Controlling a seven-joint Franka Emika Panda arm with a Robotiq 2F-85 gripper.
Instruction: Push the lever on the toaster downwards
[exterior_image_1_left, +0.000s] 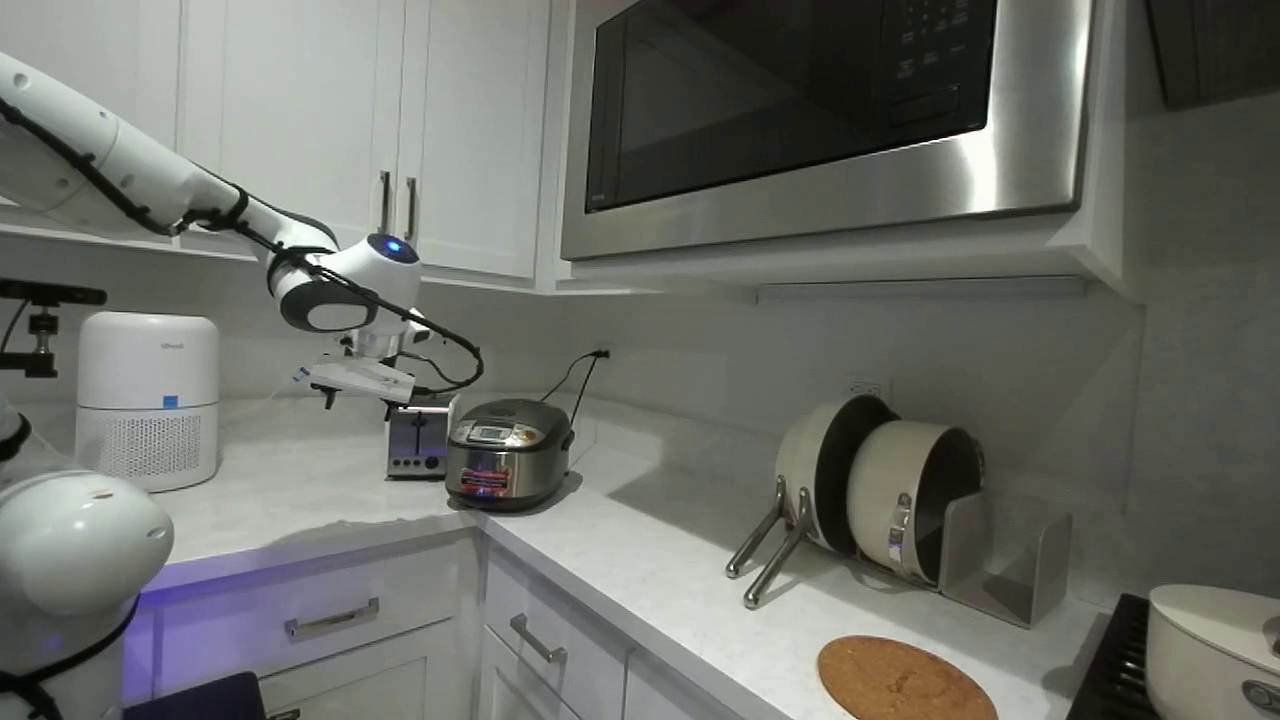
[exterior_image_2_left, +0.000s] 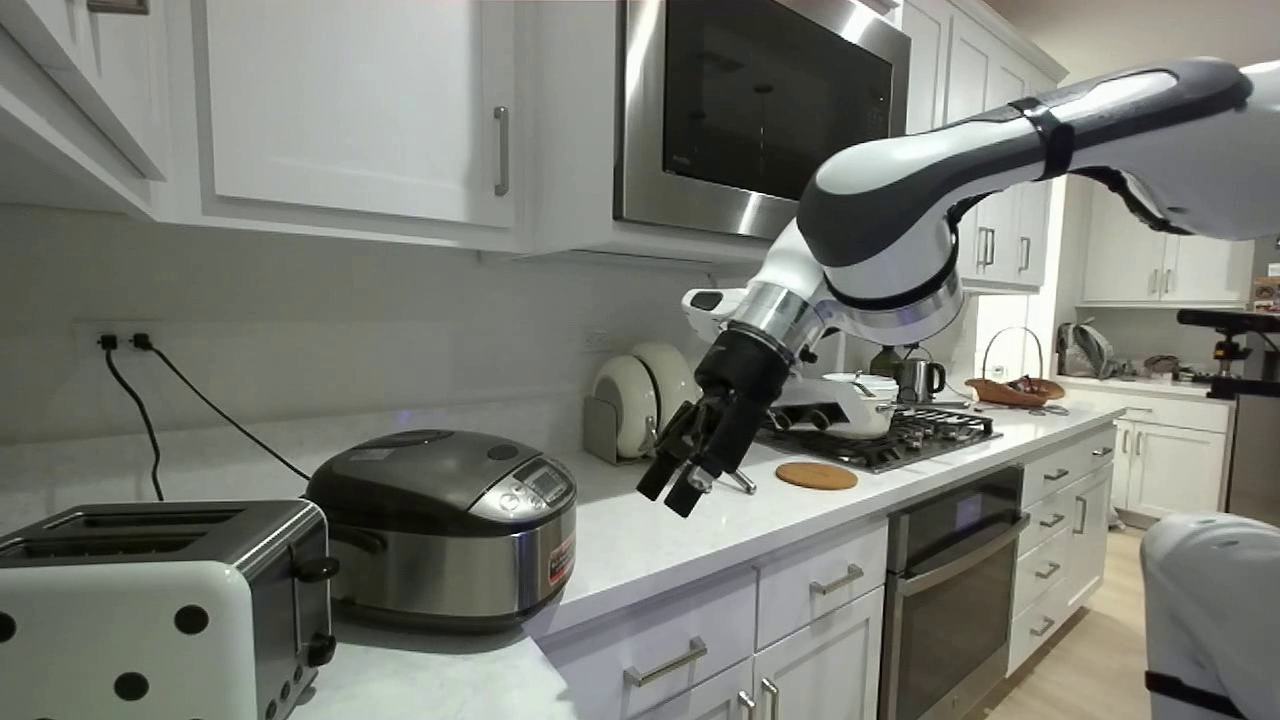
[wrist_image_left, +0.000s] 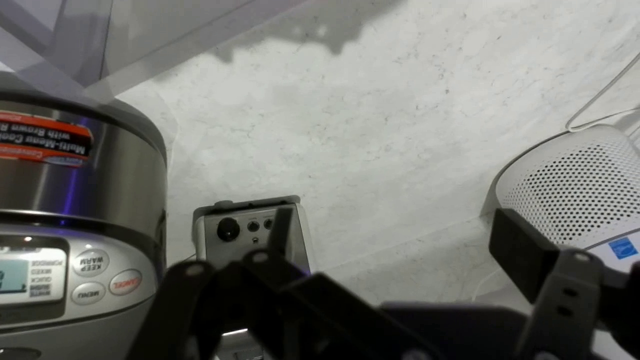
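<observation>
While wrist view partly hides toaster, exterior view shows lever.

We get soft, muted light in both exterior views, with glare on the steel microwave; in an exterior view violet light tints a drawer. In the wrist view we see a jagged shadow across the surface, and the tool dark and out of focus.
</observation>
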